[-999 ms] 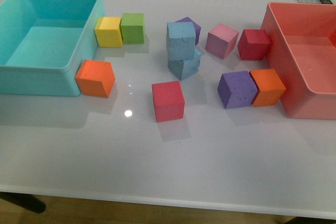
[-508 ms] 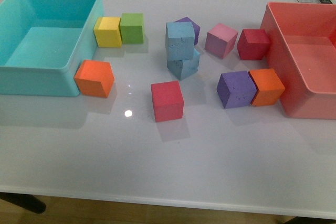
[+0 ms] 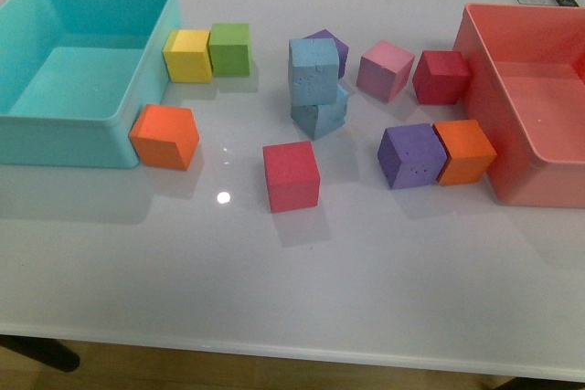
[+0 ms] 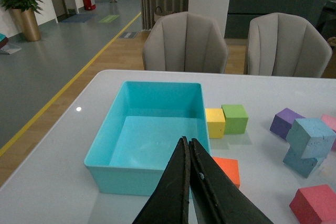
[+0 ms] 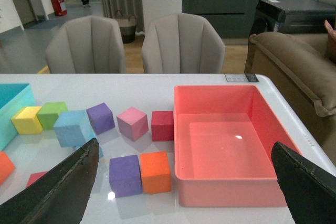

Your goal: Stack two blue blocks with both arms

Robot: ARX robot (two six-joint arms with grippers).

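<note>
One blue block (image 3: 313, 70) rests askew on top of the other blue block (image 3: 320, 117) near the middle of the table. Neither arm shows in the front view. In the left wrist view my left gripper (image 4: 187, 141) is shut with nothing in it, hanging over the turquoise bin's near corner, and the stacked upper blue block (image 4: 311, 136) and the lower one (image 4: 299, 162) stand well off to its side. My right gripper (image 5: 185, 143) is wide open and empty facing the red bin, with the upper blue block (image 5: 72, 128) far over by one finger (image 5: 68, 187).
A turquoise bin (image 3: 151, 61) stands at the left and a red bin (image 3: 480, 89) at the right. Around the stack lie yellow (image 3: 188, 55), green (image 3: 230, 48), orange (image 3: 165, 135), red (image 3: 292, 175), purple (image 3: 412, 154), orange (image 3: 465, 151), pink (image 3: 386, 70) and dark red (image 3: 441, 77) cubes.
</note>
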